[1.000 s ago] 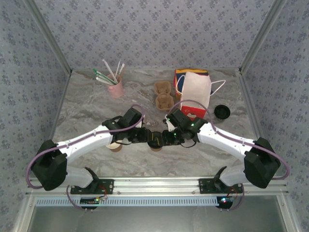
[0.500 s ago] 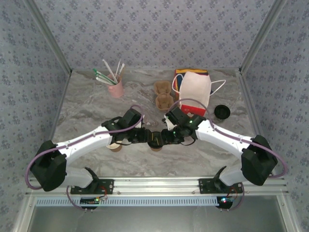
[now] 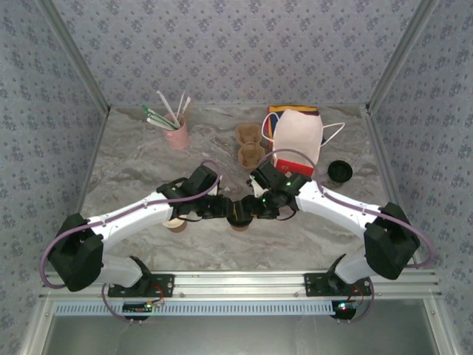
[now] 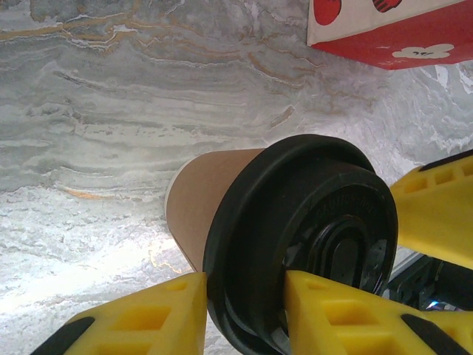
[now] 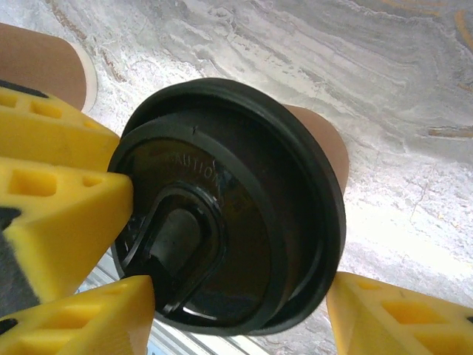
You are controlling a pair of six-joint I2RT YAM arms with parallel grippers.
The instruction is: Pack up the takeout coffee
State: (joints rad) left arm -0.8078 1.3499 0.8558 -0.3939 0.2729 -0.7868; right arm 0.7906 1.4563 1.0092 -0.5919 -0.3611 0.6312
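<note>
The takeout coffee (image 3: 238,216), a tan-brown paper cup (image 4: 199,200) with a black lid (image 4: 310,222), stands at the table's middle between both arms. My left gripper (image 3: 222,209) is shut on the lid's rim, and its yellow fingers (image 4: 148,310) pinch the black edge from both sides. My right gripper (image 3: 255,209) reaches in from the other side and straddles the lid (image 5: 244,214). Its jaws are spread, and the right finger (image 5: 399,318) stands just clear of the rim. The left gripper's fingers (image 5: 52,200) press the lid in the right wrist view.
A lidless paper cup (image 3: 176,223) stands under the left forearm. At the back are a pink cup of straws (image 3: 177,135), a brown pulp cup carrier (image 3: 250,144) and a white-and-red bag (image 3: 299,144). A loose black lid (image 3: 340,171) lies at the right.
The right gripper's jaws have spread apart around the lid and the right arm has shifted slightly left. The left gripper keeps its hold; the cup has not moved.
</note>
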